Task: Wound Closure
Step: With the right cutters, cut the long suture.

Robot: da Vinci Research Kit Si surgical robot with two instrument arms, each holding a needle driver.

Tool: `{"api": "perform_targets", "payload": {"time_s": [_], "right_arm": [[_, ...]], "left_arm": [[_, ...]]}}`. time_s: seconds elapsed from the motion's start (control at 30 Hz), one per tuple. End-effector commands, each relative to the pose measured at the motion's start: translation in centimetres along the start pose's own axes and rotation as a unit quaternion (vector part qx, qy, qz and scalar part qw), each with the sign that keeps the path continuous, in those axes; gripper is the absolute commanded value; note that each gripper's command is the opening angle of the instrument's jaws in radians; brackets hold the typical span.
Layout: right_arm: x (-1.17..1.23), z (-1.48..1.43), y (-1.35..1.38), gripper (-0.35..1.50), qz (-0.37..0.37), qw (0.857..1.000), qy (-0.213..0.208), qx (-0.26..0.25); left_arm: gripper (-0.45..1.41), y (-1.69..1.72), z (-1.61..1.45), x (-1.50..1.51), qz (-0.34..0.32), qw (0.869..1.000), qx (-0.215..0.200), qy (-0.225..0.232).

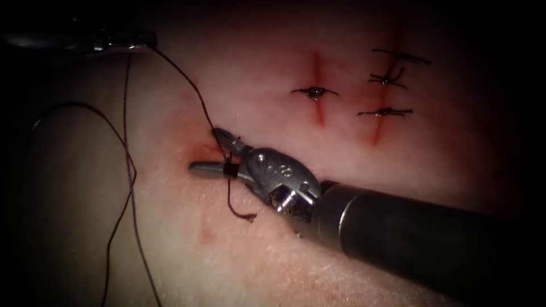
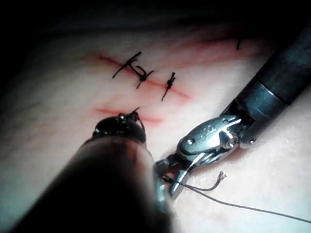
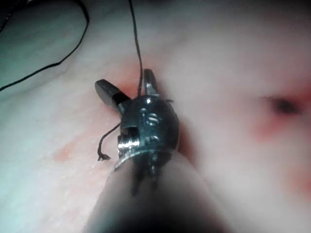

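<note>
The right tool [image 1: 219,152] has its jaws spread wide apart over the leftmost cut [image 1: 199,152], with dark thread [image 1: 187,79] crossing between them. It grips nothing. A short frayed thread end [image 1: 242,213] hangs just below the jaws. The left tool [image 1: 122,40] is far up on the left, clamped on the thread's other end. More thread loops loosely over the pale, shiny tissue [image 1: 170,250]. To the right are two red cuts with dark knotted stitches [image 1: 314,91]. I cannot see the needle.
</note>
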State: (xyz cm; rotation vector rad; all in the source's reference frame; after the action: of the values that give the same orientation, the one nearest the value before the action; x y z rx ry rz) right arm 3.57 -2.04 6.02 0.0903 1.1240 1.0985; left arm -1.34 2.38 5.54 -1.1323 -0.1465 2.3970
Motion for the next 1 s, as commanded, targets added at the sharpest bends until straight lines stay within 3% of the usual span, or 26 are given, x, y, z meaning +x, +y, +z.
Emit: {"api": "perform_targets", "payload": {"time_s": [0.03,0.9,0.93,0.97,1.0], "right_arm": [[0.02,0.13,-0.01,1.19,0.000,1.000,0.002,0.000],[0.03,0.53,-0.14,1.16,-0.026,1.000,-0.006,0.007],[0.03,0.53,-0.14,1.09,-0.026,1.000,-0.008,0.007],[0.03,0.53,-0.14,0.84,-0.026,1.000,-0.009,0.008],[0.03,0.51,-0.14,0.39,-0.026,1.000,-0.009,0.001]], "left_arm": [[-0.45,0.01,0.07,0.01,0.000,1.000,0.000,0.002],[-0.45,0.19,0.02,0.14,0.010,1.000,-0.007,0.015],[-0.45,0.19,0.02,0.14,0.011,1.000,-0.007,0.015],[-0.45,0.20,0.03,0.14,0.011,1.000,-0.007,0.015],[-0.45,0.20,0.03,0.14,0.011,1.000,-0.006,0.015]]}}
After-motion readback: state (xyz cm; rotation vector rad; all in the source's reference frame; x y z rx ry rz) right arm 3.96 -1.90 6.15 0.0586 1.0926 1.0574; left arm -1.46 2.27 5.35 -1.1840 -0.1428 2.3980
